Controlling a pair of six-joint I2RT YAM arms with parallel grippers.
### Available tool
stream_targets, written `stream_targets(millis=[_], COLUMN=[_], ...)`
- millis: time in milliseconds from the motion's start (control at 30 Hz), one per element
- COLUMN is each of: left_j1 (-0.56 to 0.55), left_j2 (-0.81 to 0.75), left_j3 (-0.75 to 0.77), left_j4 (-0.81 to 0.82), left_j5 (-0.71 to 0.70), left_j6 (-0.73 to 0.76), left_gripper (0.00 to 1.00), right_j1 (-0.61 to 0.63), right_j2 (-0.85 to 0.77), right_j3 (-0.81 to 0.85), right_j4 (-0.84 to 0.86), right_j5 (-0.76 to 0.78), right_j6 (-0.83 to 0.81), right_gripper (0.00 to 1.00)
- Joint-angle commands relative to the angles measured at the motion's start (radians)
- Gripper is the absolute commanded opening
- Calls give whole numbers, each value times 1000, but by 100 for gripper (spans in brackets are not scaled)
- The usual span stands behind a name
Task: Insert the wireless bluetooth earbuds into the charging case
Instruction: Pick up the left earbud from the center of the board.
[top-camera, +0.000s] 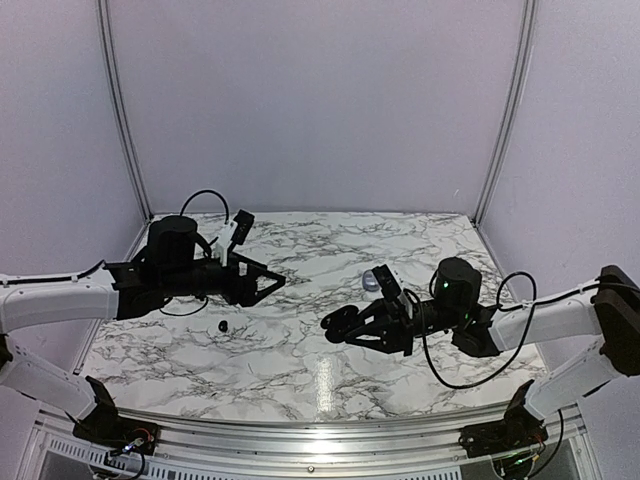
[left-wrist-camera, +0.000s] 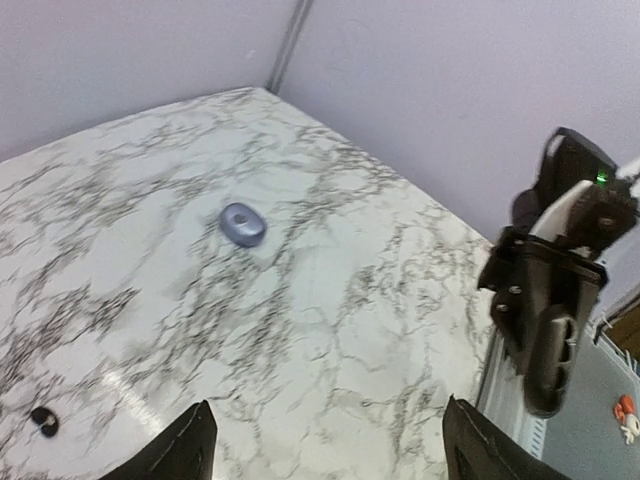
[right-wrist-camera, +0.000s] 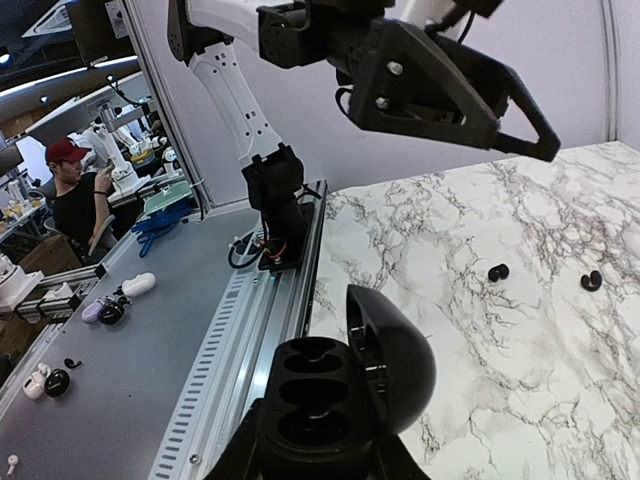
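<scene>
A black bud (right-wrist-camera: 497, 271) and a second bud (right-wrist-camera: 591, 281) lie loose on the table (top-camera: 330, 385), near each other and near the left gripper (left-wrist-camera: 325, 440). Its jaws stand wide apart with nothing between them. Well apart from the buds, the right gripper (right-wrist-camera: 315, 455) is clamped on the black case (right-wrist-camera: 330, 390), lid up and both wells empty. A grey case (left-wrist-camera: 243, 224) sits closed farther back. The buds look small and glossy, so a pinch could squirt one across the marble, and a release over the held case could miss its well. The top view shows only one bud; the other is probably behind the left arm. No silvery buds are in sight, and each bud's orientation is too small to read.
</scene>
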Motion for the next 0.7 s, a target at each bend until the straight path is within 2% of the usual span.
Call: stream_targets(millis=[0,167,267,333,467,667], left_j1=[78,100,100,100,100,136], left_j2=[-67,-91,-82,-75,-41,-39], left_j3=[-64,-64,-55,-67,-85,-185], left_j4=[-84,-319,-440,-476,-508,-401], left_j5=[-190,-412,-495,-501,-518,-492], left_j6=[-95,-105,-128,-146,-224,-376], left_gripper=[81,80,73,68,57,46], right_j1=[-2,-1,-2,-2,-2,-1], right_j2=[-49,-62,-66,-66,-85,-168], right_j3=[-7,-3,-4,-4,-27,-68], right_j4=[8,-33,-39,-41,-22,-32], right_j5=[20,38,47,47,46,86], right_j6=[-49,-70,-68,-70,-85,-165], right_gripper=[0,0,0,0,0,0])
